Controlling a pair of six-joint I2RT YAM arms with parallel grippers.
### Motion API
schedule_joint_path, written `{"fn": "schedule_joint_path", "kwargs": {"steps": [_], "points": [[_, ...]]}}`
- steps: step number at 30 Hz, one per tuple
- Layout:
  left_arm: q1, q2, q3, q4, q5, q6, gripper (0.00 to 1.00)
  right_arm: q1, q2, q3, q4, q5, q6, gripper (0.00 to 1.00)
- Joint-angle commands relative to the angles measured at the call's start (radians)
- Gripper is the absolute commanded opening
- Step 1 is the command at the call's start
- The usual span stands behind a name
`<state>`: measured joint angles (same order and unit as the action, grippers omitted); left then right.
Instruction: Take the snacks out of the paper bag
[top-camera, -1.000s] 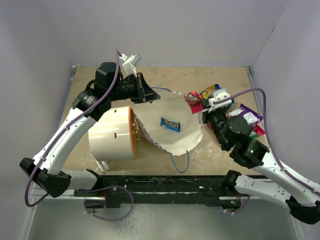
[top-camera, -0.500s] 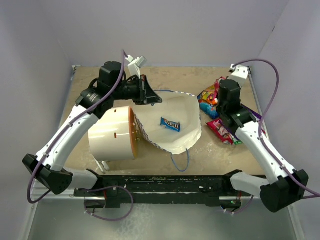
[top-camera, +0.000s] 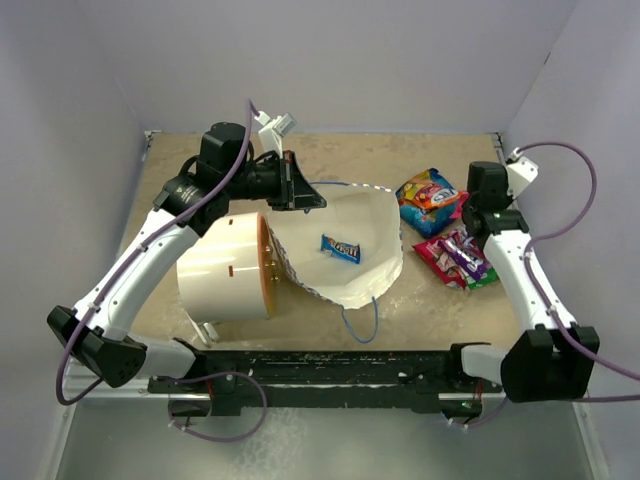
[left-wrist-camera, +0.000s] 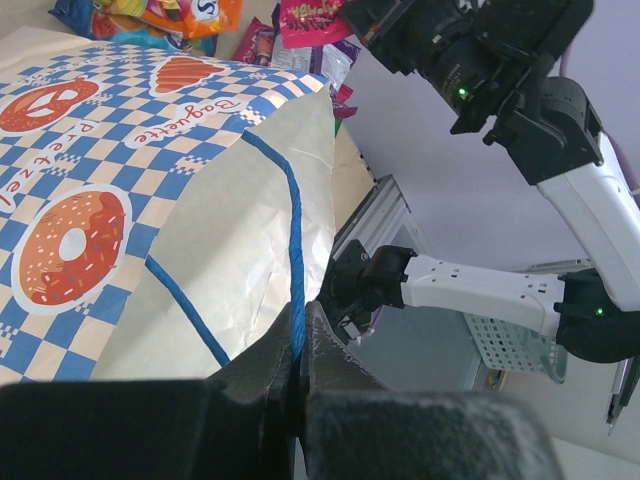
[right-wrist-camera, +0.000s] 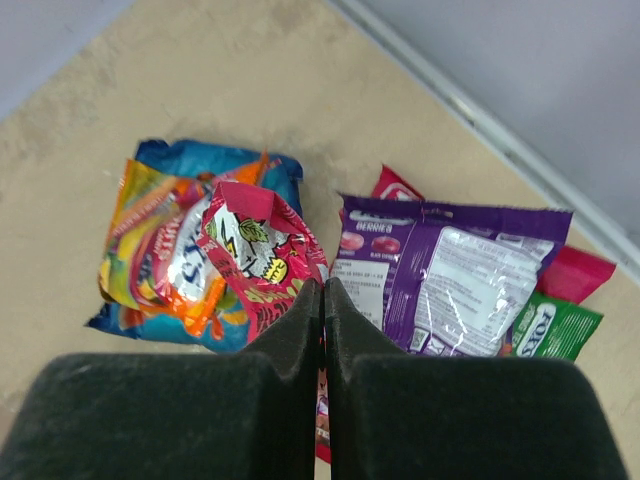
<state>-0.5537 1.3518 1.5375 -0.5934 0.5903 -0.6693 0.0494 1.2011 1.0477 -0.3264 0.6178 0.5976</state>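
The paper bag (top-camera: 360, 270) lies open on its side, white inside up, with a small blue snack (top-camera: 340, 247) on it. Its checkered outside shows in the left wrist view (left-wrist-camera: 100, 150). My left gripper (top-camera: 305, 196) (left-wrist-camera: 298, 335) is shut on the bag's blue cord handle (left-wrist-camera: 293, 250) and holds the rim up. My right gripper (top-camera: 480, 210) (right-wrist-camera: 323, 290) is shut on a pink-red packet (right-wrist-camera: 255, 250) above the snack pile. A blue-and-orange packet (top-camera: 428, 190) (right-wrist-camera: 160, 230) lies left of it, and purple (right-wrist-camera: 450, 270) and green (right-wrist-camera: 555, 325) packets lie in front of it, nearer me.
A big white cylinder with a tan face (top-camera: 225, 265) lies on its side against the bag's left edge. The purple, red and green packets (top-camera: 460, 258) lie near the right wall. The table's raised right edge (right-wrist-camera: 500, 130) runs just beside the pile.
My right arm has swung from the bag's right edge to the far right, carrying the pink-red packet over the snack pile. The left gripper keeps holding the handle.
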Motion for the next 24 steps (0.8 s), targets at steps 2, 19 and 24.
{"fn": "schedule_joint_path", "kwargs": {"steps": [2,19,24], "points": [[0.006,-0.01,0.036,0.035,0.016,-0.011,0.0,-0.013,0.068,0.006,-0.072,-0.008,0.125,0.0],[0.006,0.043,0.231,0.065,-0.001,0.139,0.0,-0.014,0.04,0.013,-0.075,-0.135,-0.023,0.55],[0.007,0.048,0.236,0.023,-0.005,0.186,0.0,0.011,-0.039,0.08,-0.069,-0.317,-0.163,0.69]]}}
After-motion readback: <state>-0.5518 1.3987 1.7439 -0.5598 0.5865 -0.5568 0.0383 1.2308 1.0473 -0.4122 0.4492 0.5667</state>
